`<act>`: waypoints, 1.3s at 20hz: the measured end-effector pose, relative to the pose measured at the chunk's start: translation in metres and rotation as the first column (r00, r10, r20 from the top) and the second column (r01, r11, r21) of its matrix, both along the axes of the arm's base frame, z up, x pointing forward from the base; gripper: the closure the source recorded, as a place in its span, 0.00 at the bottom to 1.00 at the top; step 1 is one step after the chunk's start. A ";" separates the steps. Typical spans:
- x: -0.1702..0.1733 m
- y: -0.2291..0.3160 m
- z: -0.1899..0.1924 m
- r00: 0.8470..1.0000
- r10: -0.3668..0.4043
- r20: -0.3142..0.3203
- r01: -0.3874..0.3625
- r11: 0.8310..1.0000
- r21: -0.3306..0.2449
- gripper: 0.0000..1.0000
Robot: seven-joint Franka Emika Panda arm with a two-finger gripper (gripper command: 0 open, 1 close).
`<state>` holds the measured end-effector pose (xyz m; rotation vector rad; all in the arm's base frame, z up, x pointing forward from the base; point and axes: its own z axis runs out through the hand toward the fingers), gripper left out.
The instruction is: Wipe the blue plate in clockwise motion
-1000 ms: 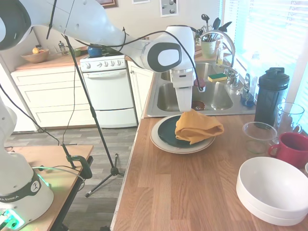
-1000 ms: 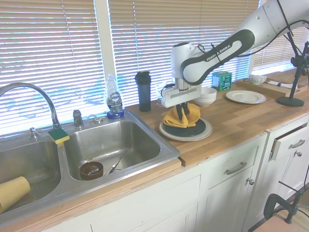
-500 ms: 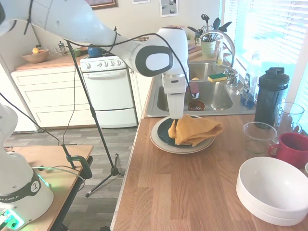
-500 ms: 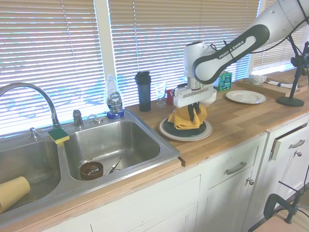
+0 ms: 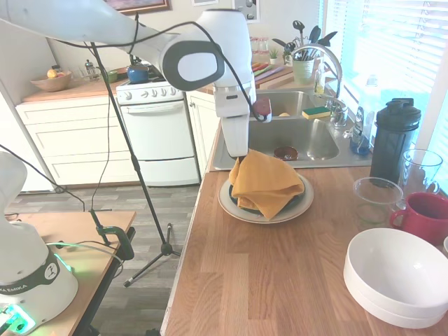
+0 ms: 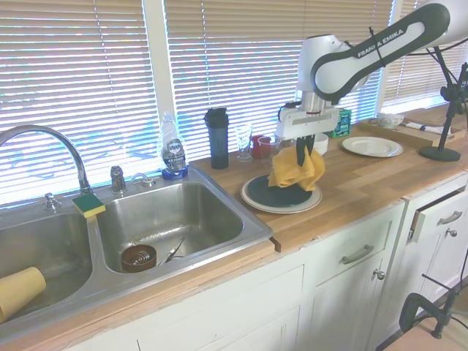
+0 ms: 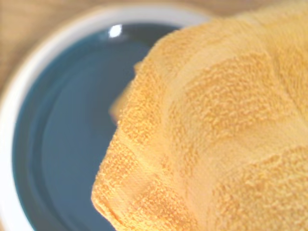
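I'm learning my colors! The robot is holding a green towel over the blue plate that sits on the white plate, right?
Not quite: the towel is yellow-orange, not green, as the wrist view shows up close. The gripper does hold it over the blue plate, which sits on the white plate.

The glossy dark-teal blue plate (image 6: pixel 280 195) lies flat, stacked on a wider cream plate (image 6: pixel 257 203).
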<state>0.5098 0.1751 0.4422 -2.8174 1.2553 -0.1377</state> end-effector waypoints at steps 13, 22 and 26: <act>0.013 -0.158 0.031 0.989 -0.150 0.004 0.150 0.985 0.083 1.00; 0.017 -0.254 -0.004 0.970 -0.242 -0.034 0.244 0.966 0.083 1.00; 0.021 -0.242 -0.035 0.974 -0.217 -0.069 0.222 0.972 0.073 1.00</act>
